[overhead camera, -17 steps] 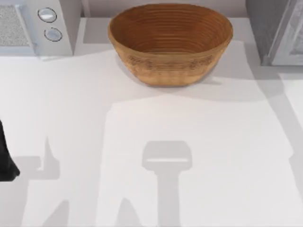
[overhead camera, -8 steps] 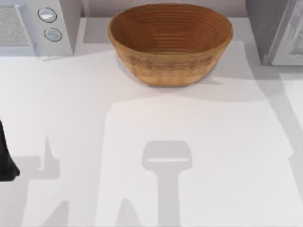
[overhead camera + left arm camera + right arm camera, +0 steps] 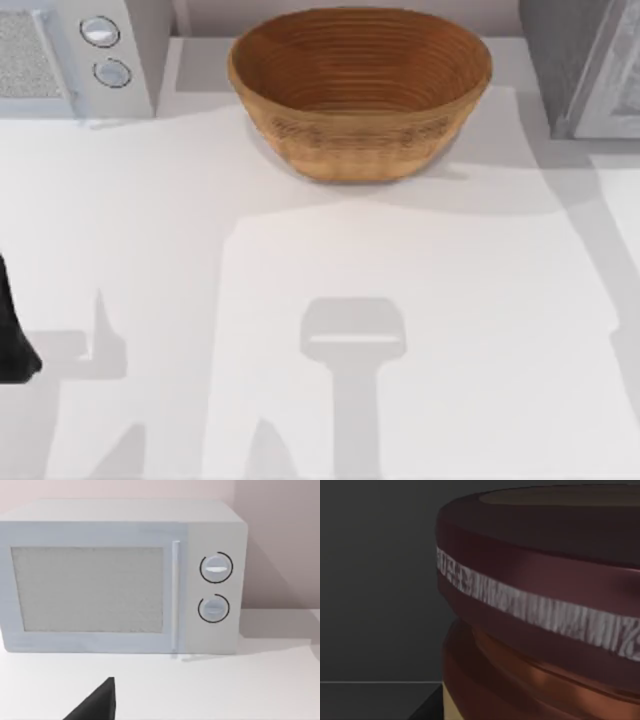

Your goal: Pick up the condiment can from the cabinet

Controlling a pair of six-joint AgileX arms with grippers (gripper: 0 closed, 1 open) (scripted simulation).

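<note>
The can (image 3: 540,605) stands very close before the right wrist camera, inside a dark cabinet; whether the right pincer grips it, I cannot tell. The left arm (image 3: 12,335) sits parked at the table's nine o'clock edge, facing the microwave (image 3: 120,575).

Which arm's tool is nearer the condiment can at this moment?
The right. Its wrist view has the condiment can right up close against a dark interior. The left arm sits at the table's left edge, its wrist camera facing the microwave, away from the can.
</note>
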